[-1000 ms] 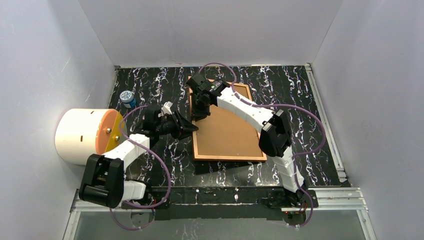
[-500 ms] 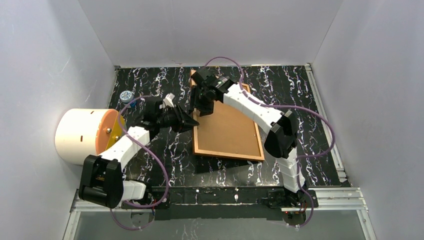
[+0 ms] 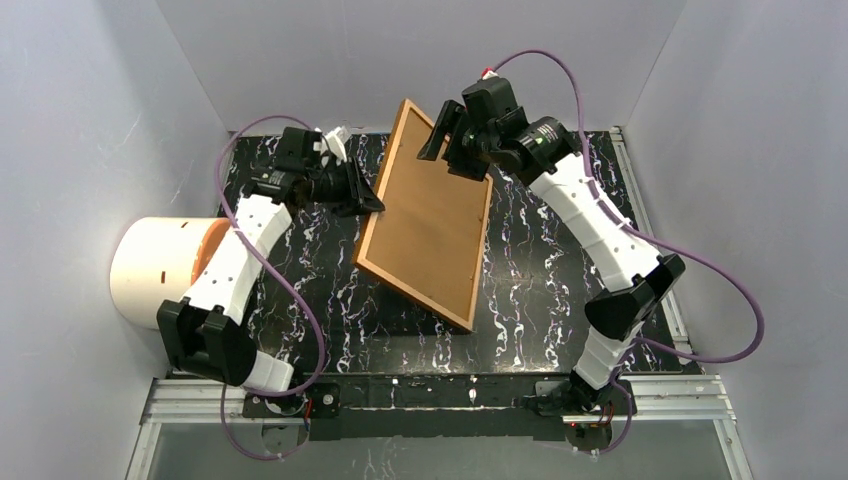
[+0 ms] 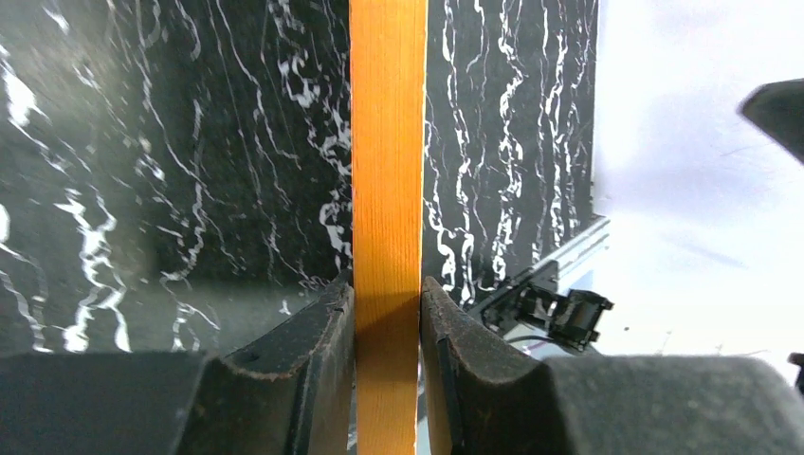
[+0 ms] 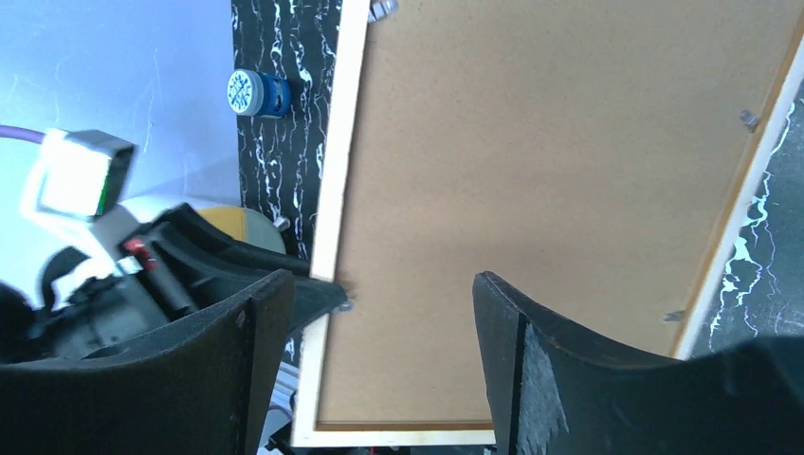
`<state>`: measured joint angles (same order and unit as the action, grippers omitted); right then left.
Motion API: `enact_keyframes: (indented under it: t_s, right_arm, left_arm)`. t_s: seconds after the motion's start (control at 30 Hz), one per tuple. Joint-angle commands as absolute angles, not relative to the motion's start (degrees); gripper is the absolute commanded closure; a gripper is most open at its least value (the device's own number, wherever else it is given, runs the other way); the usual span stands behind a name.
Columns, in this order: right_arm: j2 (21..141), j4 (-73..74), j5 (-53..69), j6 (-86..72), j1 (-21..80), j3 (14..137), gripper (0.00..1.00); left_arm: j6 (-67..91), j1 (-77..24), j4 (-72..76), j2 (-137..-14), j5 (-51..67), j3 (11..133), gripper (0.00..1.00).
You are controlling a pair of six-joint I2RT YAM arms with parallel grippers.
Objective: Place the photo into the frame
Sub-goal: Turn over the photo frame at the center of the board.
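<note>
Over the black marbled table (image 3: 560, 270), the frame (image 4: 387, 142) hangs steeply tilted, its plain brown backing board (image 3: 430, 215) facing up at the overhead camera. I cannot tell whether its near corner rests on the tabletop.

My worry is the grip. Only the left gripper (image 4: 387, 294) holds the frame, clenched on the thin wooden rail of one long edge. All that weight hangs off to one side of the pinch, so I judge the frame could swing or slide out and drop glass-first. The right gripper (image 5: 379, 294) is released, jaws spread wide above the board and touching nothing, so it offers no backup.

The small turn clips (image 5: 749, 118) look to be in place, so the board may have to come off before anything goes in. The photo is in none of my views; I cannot say whether it sits behind the board.

A second ago the frame's left edge was already raised, the right jaws were clamped on that edge beside the left gripper, and the left arm sat lower and nearer.
</note>
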<state>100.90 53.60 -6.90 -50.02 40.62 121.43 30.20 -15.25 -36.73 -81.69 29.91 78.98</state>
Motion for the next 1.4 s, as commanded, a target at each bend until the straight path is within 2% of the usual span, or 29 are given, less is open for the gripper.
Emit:
enact_keyframes:
  t_s: [0.0, 0.23, 0.47, 0.87, 1.13, 1.37]
  right_arm:
    - [101.86, 53.25, -4.44, -50.08, 40.31, 123.0, 0.22]
    - [107.35, 55.35, -0.38, -52.12, 40.28, 130.96, 0.08]
    - [109.55, 51.51, 4.71, -57.83, 39.12, 132.7, 0.05]
    - [115.52, 51.77, 3.01, -60.09, 37.01, 137.75, 0.07]
    - [114.69, 52.71, 0.82, -58.67, 36.91, 135.99, 0.08]
    - [111.37, 58.15, -1.96, -57.3, 36.37, 132.5, 0.16]
  left_arm:
    - [20.71, -15.07, -43.37, -81.64, 24.69, 88.94, 1.0]
    - [17.91, -15.19, -43.95, -84.34, 24.84, 99.67, 1.0]
    - [15.32, -15.57, -41.94, -81.92, 24.18, 101.49, 1.0]
    - [7.21, -19.03, -38.24, -77.84, 25.61, 97.63, 1.0]
    - [3.01, -26.5, -38.05, -77.51, 17.99, 97.48, 1.0]
    - [0.88, -30.05, -37.95, -76.91, 14.53, 97.68, 1.0]
